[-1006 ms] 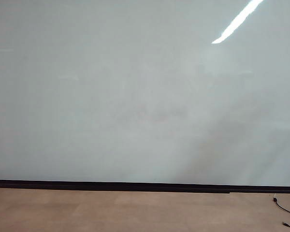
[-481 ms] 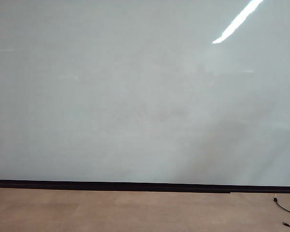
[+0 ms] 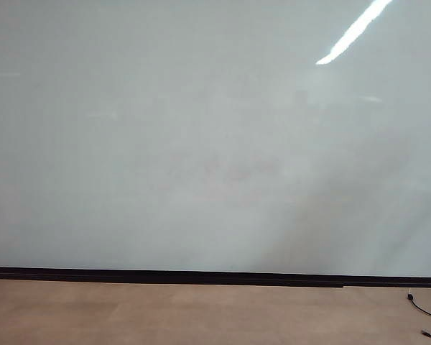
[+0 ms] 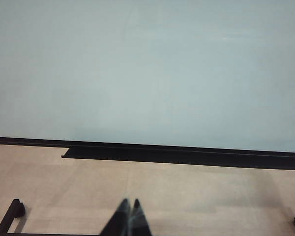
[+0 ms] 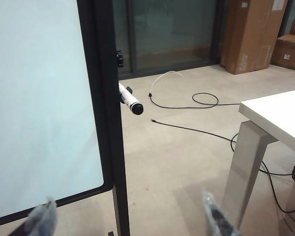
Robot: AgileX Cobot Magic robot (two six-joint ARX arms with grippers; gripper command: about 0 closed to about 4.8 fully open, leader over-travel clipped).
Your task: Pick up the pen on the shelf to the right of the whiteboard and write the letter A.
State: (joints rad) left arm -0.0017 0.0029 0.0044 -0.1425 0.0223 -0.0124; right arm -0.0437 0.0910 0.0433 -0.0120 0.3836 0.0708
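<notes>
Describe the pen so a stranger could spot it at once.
Find the whiteboard and follow it to the black upright frame at its edge. Jutting out from that frame, above the floor, is the pen: a short white barrel with a black end, unlike the thin cables lying on the floor behind it.

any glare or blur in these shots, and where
Exterior view: a bright ceiling-light streak glares on the whiteboard at upper right, with a soft dim band slanting below it. Left wrist view: even light, the shut left hand slightly soft. Right wrist view: the open right hand has blurred fingertips, while the pen stays sharp.
</notes>
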